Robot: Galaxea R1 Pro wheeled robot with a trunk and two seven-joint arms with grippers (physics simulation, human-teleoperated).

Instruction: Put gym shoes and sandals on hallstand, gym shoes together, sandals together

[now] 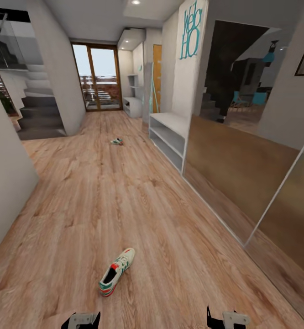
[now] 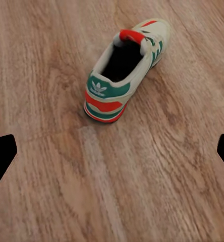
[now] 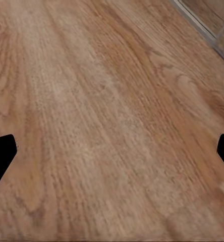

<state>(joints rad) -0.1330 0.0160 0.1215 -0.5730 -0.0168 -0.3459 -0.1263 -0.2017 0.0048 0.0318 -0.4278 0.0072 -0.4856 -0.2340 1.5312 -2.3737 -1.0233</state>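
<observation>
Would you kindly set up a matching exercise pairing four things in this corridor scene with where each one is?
Things:
1. cream-white lace-up sneaker with green stripes and red-orange heel
2. second, distant sneaker
3. pale grey-white low open shelving unit
4. teal wall letters

Places:
A. high on the white wall
B. on the wood floor just ahead of the left gripper
C. against the right-hand wall, beside the mirrored panel
D. far down the corridor floor, toward the glass door

Pairs: 1-B, 2-D, 3-C, 4-A
</observation>
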